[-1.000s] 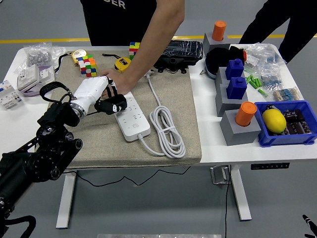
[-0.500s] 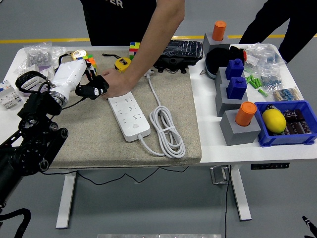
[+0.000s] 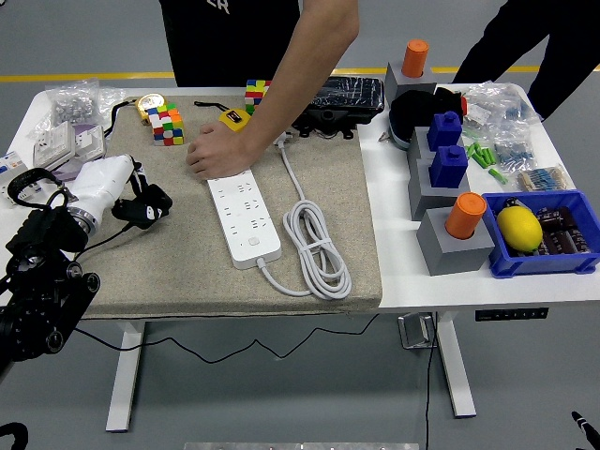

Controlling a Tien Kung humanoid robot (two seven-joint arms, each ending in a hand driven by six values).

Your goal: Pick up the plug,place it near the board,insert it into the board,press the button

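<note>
We saw the left robot hand (image 3: pixel 142 208) over the grey mat (image 3: pixel 178 272) at the worktop's (image 3: pixel 427 272) left, black fingers curled loosely and gripping nothing we could make out. The white power strip (image 3: pixel 243 214) lay on the mat just right of it and apart from it, its long axis running from far-left to near-right. Its cable left the near end and lay coiled (image 3: pixel 317 244) to the right. A person's hand (image 3: pixel 214 155) pressed on the strip's far end. The plug itself lay on the mat just right of the person's arm.
</note>
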